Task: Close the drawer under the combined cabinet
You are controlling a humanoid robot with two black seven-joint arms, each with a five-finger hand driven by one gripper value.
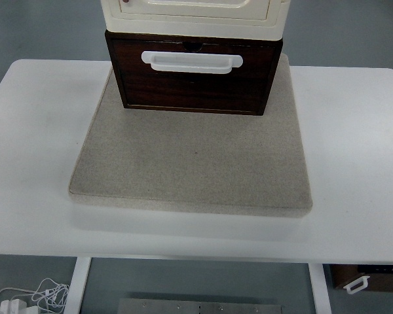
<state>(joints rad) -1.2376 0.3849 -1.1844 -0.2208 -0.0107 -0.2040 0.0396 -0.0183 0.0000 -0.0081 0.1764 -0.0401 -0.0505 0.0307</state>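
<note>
In the single top view, neither arm is seen and no fingers are in frame, so their state cannot be told, and places can only be given against the picture's left and right edges, from which the fingers would have to enter. A dark brown wooden drawer (193, 77) with a white plastic bar handle (191, 61) is found at the far middle of the scene, under a cream-coloured plastic cabinet (195, 13) of which only the lower edge is shown. The drawer front is judged to stand slightly forward of the cabinet above it, so it is taken to be partly pulled out, though how far cannot be settled from this steep angle. Both are carried by a square beige speckled stone-like slab (190, 163) laid on a white desk (354, 150). Under the desk's near edge, a tangle of white cable (42, 293) is seen at the lower left and a small dark box with a white handle (367, 280) at the lower right. If the drawer is pushed off-centre or too hard, the whole stacked unit could be slid back or twisted on the slab instead of the drawer being closed, since nothing is seen bracing it. No brand, label or readable writing is made out.
</note>
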